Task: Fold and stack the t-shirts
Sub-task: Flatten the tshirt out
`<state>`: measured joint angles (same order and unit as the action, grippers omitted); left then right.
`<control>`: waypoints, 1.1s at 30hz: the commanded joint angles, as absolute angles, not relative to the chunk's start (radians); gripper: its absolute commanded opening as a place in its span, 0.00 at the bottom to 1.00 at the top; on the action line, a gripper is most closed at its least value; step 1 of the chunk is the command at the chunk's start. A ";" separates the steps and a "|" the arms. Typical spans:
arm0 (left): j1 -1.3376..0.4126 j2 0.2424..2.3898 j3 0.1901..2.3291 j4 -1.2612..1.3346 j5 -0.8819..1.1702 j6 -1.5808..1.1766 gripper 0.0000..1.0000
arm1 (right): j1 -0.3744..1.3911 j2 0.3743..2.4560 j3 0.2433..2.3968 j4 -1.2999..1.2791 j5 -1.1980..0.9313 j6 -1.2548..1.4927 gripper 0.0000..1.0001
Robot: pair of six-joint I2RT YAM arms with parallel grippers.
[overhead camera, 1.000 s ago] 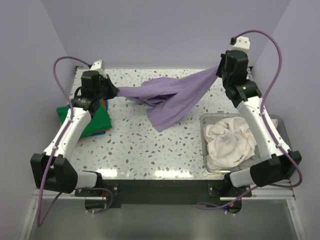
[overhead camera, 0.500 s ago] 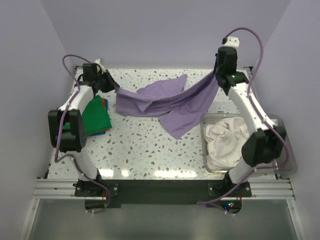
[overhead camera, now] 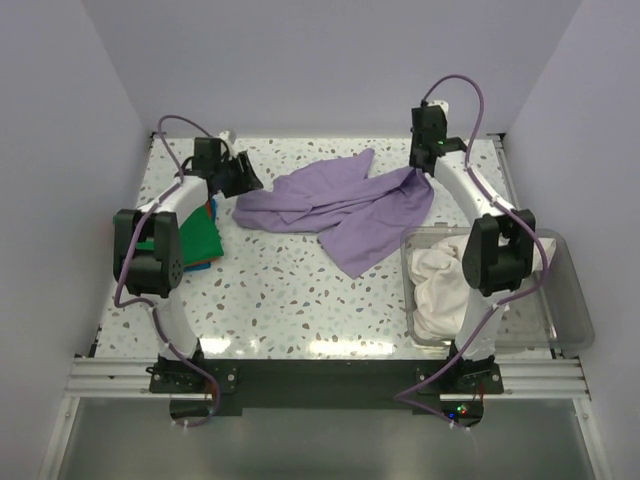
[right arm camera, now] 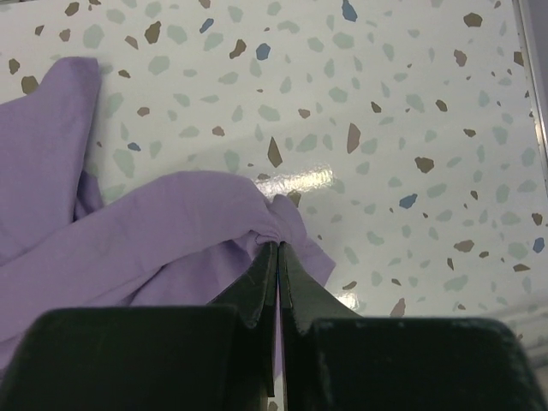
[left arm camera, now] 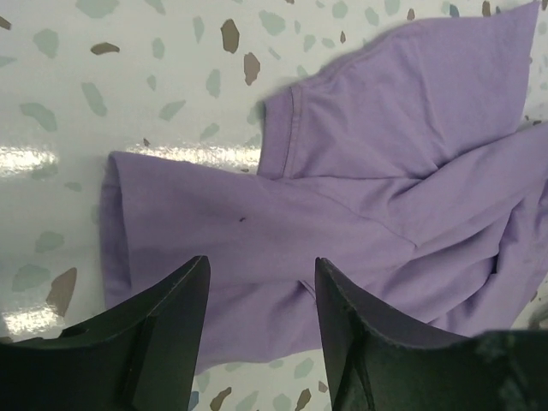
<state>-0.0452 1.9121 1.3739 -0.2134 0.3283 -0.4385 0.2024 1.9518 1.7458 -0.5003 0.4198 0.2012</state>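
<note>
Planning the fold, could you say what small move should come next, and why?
Probably open the right gripper: it pinches a bunched corner of the lavender t-shirt, which lies rumpled on the table, while the left gripper hangs open above it.

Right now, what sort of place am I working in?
Likely a lab robot cell, not a home: plain walls box in a speckled table, an aluminium rail edges it, and a clear bin holds cream cloth.
</note>
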 commanded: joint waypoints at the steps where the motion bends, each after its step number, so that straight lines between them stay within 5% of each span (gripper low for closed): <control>1: -0.078 1.884 1.342 -0.252 0.204 -0.370 0.58 | 0.202 1.870 1.721 -0.486 0.400 0.229 0.00; 10: -0.086 1.862 1.307 -0.212 0.003 -0.351 0.71 | 0.202 1.821 1.649 -0.479 0.374 0.261 0.00; 19: -0.086 1.954 1.316 -0.106 0.126 -0.353 0.72 | 0.201 1.807 1.637 -0.491 0.374 0.264 0.00; 25: -0.086 2.000 1.318 -0.058 0.216 -0.365 0.58 | 0.202 1.799 1.649 -0.499 0.376 0.256 0.00; 29: -0.086 1.964 1.309 -0.043 0.244 -0.368 0.21 | 0.202 1.783 1.652 -0.508 0.377 0.252 0.00; 33: -0.084 1.876 1.296 -0.093 0.241 -0.362 0.18 | 0.202 1.752 1.652 -0.537 0.393 0.233 0.00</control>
